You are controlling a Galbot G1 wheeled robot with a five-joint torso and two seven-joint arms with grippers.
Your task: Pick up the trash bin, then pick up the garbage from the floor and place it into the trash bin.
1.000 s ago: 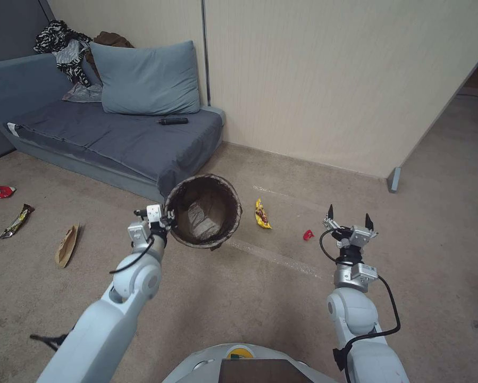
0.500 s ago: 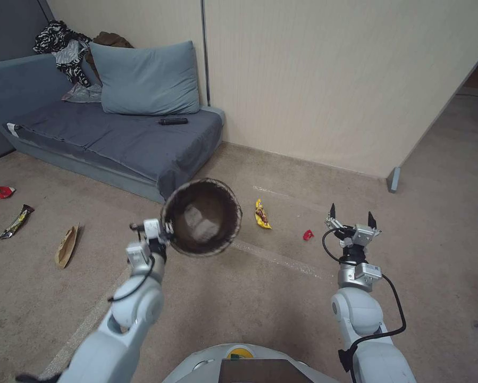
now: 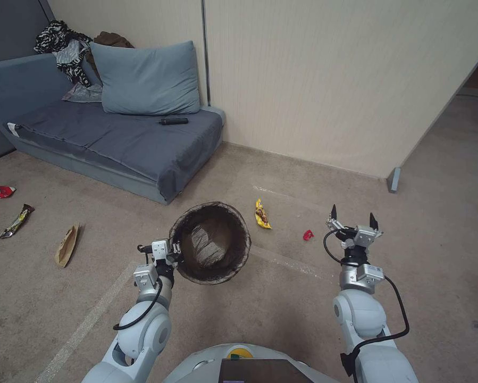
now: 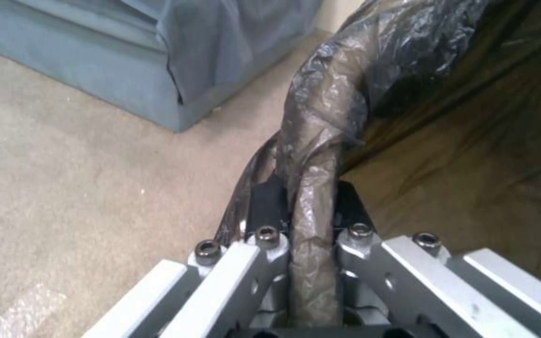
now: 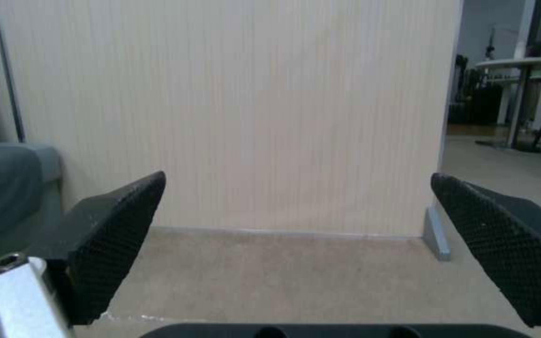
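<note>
Left gripper [image 3: 176,254] pinching the bag-lined rim of the trash bin [image 3: 211,242] — held off the floor [image 3: 281,303], right gripper [image 3: 352,219] spread wide — nothing between its fingers, yellow wrapper [image 3: 261,214] beyond the bin.

The left end effector [image 3: 174,254] grips the rim of the bag-lined trash bin [image 3: 211,243], held tilted above the floor [image 3: 281,314] near the sofa's corner [image 3: 169,197], while the right end effector [image 3: 351,219] hangs spread apart near a red scrap [image 3: 308,234] and a yellow wrapper [image 3: 261,214].
</note>
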